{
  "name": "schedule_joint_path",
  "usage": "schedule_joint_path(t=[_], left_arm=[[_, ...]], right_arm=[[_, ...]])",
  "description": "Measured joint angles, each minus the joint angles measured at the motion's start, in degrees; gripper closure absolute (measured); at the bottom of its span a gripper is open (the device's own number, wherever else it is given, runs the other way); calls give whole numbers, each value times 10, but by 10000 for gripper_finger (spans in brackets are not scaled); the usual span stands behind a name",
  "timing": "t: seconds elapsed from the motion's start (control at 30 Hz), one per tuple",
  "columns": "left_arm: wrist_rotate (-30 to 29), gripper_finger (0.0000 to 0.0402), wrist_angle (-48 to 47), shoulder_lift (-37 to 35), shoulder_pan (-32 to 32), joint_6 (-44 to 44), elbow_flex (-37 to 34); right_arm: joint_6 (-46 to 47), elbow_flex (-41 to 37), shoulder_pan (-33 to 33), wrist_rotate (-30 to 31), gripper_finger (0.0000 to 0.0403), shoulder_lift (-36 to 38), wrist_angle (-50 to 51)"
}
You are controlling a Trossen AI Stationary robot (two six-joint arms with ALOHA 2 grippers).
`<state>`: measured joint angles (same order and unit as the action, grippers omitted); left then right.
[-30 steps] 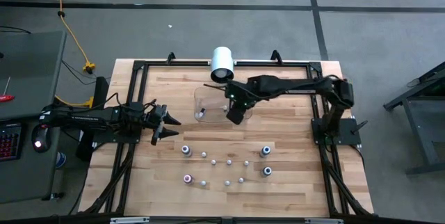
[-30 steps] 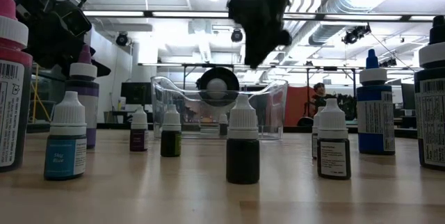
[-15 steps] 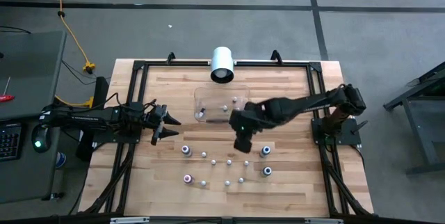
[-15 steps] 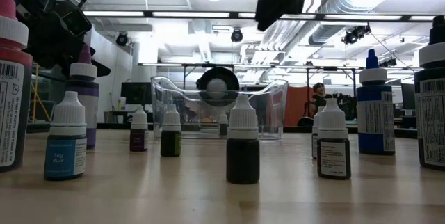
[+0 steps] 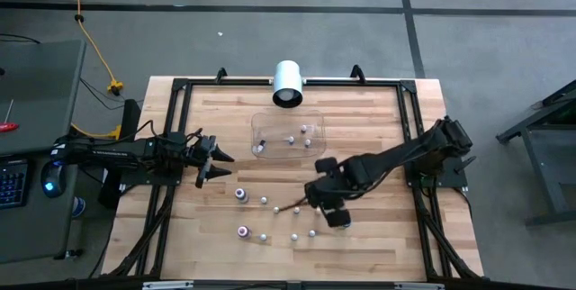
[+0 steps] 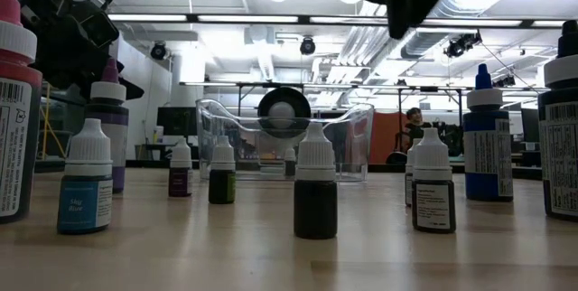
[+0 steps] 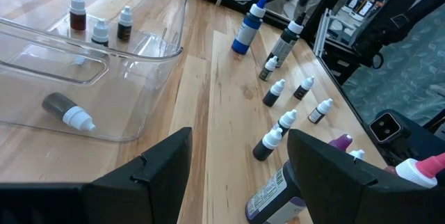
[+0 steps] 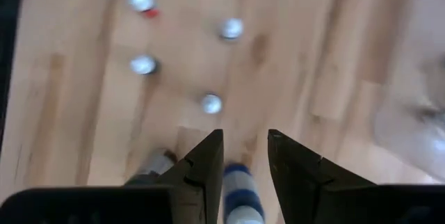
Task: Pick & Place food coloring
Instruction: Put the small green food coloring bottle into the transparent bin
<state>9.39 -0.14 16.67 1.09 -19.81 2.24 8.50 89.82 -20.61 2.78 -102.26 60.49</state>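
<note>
Fingers (image 8: pixel 208 161) of my right gripper (image 5: pixel 331 211) stand a little apart, with nothing held between them, and through the gap in the right wrist view I see a blue-banded bottle (image 8: pixel 236 200) on the wood directly below, so I judge that this one is the next to be picked. Around it the other bottles of food coloring wait in loose rows on the front half of the table (image 5: pixel 378 110): small white-capped ones such as the dark bottle (image 6: pixel 315 187) in the middle of the low view, and some larger ones, like the purple one (image 5: pixel 241 194) and the pink one (image 5: pixel 242 231). Farther back, the clear tray (image 5: pixel 263 128) already has a few bottles in it; in the left wrist view I count three standing ones (image 7: pixel 100 31) and one lying on its side (image 7: pixel 66 110). So I think a small part of the work is done and most of it is left. My left gripper (image 5: pixel 219 158) waits near the left edge of the table, its fingers wide open and empty. A white cylinder (image 5: pixel 288 81) sits at the back rail, behind the tray.
</note>
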Motion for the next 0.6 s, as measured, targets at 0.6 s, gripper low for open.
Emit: schedule_joint_path(t=[0.6], left_arm=[[0,167,0,0,0,0,0]], right_arm=[[-58,0,-16,-47,264,-91,-40]])
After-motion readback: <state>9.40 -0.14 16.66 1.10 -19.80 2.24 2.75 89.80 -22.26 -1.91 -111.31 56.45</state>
